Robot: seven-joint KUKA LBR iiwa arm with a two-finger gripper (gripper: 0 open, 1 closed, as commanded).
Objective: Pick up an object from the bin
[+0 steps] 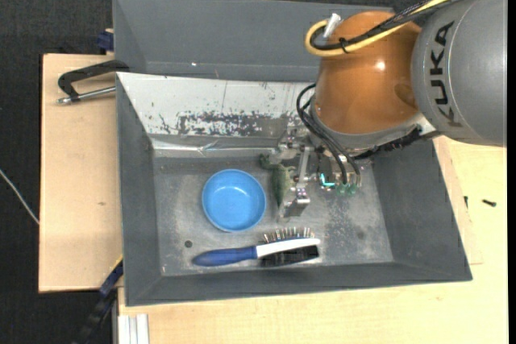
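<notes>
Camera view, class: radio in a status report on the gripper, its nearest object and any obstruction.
Gripper low in bin, just right of blue bowl. Grasp state unreadable. Blue-handled brush lies just beyond, by near wall.

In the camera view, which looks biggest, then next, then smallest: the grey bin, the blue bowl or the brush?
1. Grey bin: biggest by far.
2. Blue bowl: round and wide, so it covers more of the floor.
3. Brush: longer than the bowl but much thinner, so these two are close.
</notes>
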